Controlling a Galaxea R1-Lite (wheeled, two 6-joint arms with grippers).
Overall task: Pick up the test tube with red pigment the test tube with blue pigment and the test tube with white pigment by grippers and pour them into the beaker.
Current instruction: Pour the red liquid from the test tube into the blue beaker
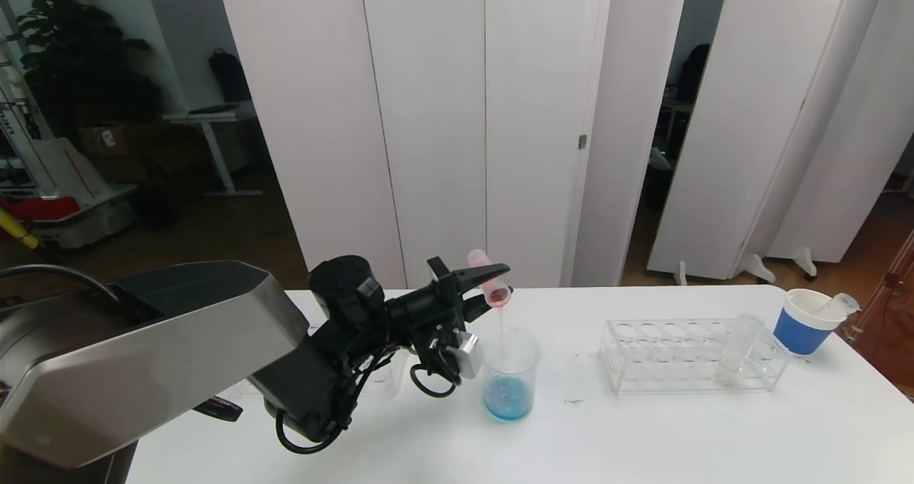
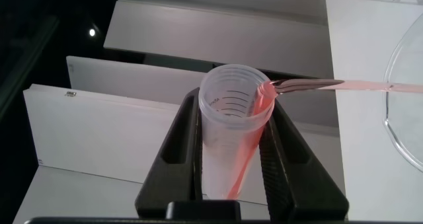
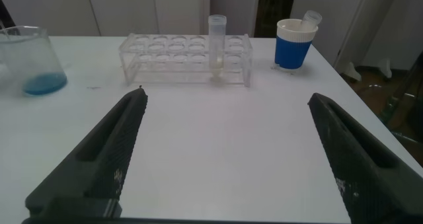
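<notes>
- Red tube (image 1: 490,278): clamped in my left gripper (image 1: 477,284), tipped mouth-down over the beaker (image 1: 509,374), red stream falling inside the rim.
- Beaker holds blue at the bottom; blue looks done.
- White tube (image 3: 217,44) stands upright in the rack (image 1: 689,355), far right of the beaker.
- My right gripper (image 3: 228,151), fingers wide and empty, faces it across the table; nearer arm for that pick.
</notes>
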